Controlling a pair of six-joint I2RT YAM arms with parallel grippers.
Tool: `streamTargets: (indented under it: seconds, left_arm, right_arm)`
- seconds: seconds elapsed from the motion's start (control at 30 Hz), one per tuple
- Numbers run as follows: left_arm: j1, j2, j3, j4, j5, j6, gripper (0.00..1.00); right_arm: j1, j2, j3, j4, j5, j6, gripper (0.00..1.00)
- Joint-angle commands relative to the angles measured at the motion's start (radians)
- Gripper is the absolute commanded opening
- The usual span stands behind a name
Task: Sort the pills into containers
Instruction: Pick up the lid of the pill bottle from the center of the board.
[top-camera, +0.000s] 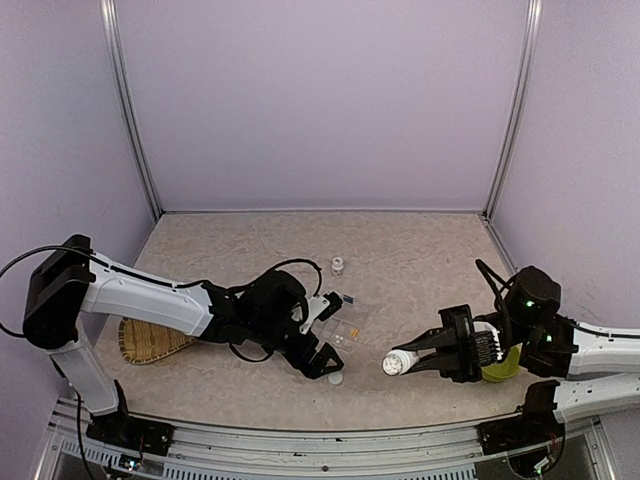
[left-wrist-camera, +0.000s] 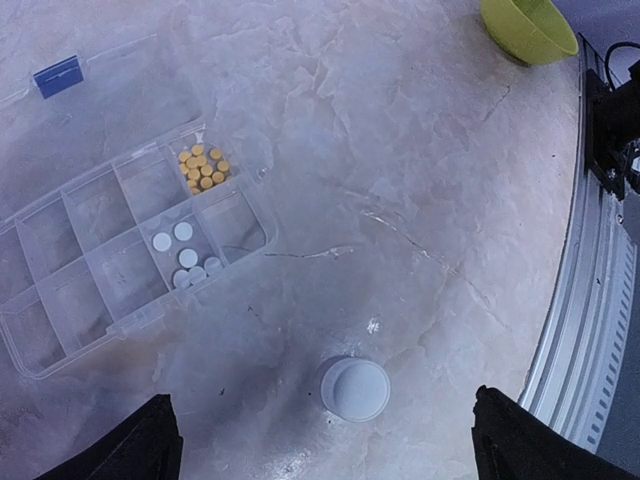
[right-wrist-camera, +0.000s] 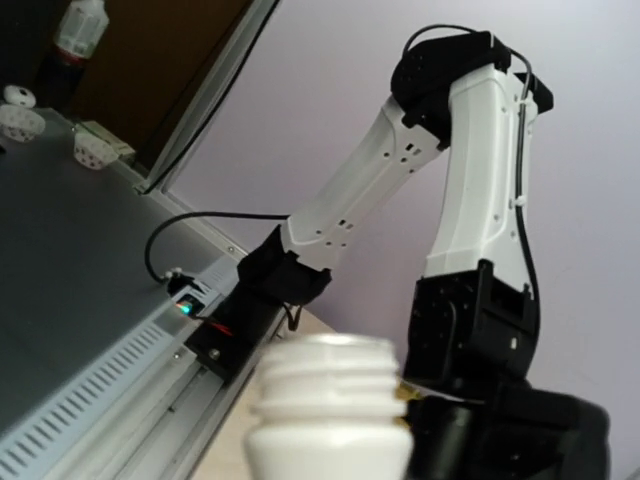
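Reaching low and outstretched, left gripper (top-camera: 320, 364) fingers spread wide; right gripper (top-camera: 428, 353) level, pinching white bottle (top-camera: 398, 362) sideways, mouth past fingertips. Compartment box (left-wrist-camera: 95, 215) ahead-left of left fingers, long axis slanting. White cap (left-wrist-camera: 354, 388) just ahead between them. Yellow pills (left-wrist-camera: 203, 168), white pills (left-wrist-camera: 185, 260) in adjoining cells.

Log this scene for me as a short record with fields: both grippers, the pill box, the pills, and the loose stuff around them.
left gripper: open, empty, above the cap
right gripper: shut on a white bottle, uncapped, held sideways
box: on the table, lid open
yellow pills: together in one compartment
white pills: in the next compartment
cap: on the table, apart from the box
bowl: green, near the right gripper
tray: far left
small bottle: standing beyond the box
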Motion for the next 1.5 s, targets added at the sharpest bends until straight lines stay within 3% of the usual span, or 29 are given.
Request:
streamTargets:
  seconds: [0.0, 0.17, 0.3, 0.5, 0.57, 0.73, 1.03, 1.47]
  left_arm:
    - [0.019, -0.001, 0.028, -0.013, 0.033, 0.046, 0.99]
    - [0.051, -0.033, 0.009, -0.005, 0.064, 0.057, 0.99]
    - [0.065, -0.051, -0.012, 0.008, 0.067, 0.044, 0.99]
    - [0.065, -0.05, -0.031, 0.033, 0.07, 0.001, 0.99]
    - [0.063, -0.046, -0.032, 0.03, 0.067, -0.005, 0.99]
    - [0.059, -0.044, -0.034, 0.029, 0.054, -0.028, 0.99]
    - [0.04, 0.007, -0.01, -0.012, 0.01, -0.072, 0.98]
    - [0.005, 0.048, 0.026, -0.064, -0.022, -0.107, 0.99]
  right_arm:
    - [-0.057, 0.055, 0.054, -0.067, -0.058, -0.101, 0.0]
    - [-0.173, 0.139, 0.074, 0.044, -0.233, -0.015, 0.0]
    - [-0.219, 0.2, 0.044, 0.26, -0.287, 0.138, 0.01]
    - [-0.255, 0.249, -0.04, 0.667, -0.215, 0.412, 0.03]
    - [-0.265, 0.249, -0.058, 0.72, -0.173, 0.458, 0.04]
    - [-0.273, 0.206, -0.068, 0.619, -0.02, 0.462, 0.06]
    - [-0.275, 0.071, -0.158, 0.609, 0.204, 0.495, 0.1]
    - [-0.275, 0.027, -0.19, 0.61, 0.285, 0.53, 0.15]
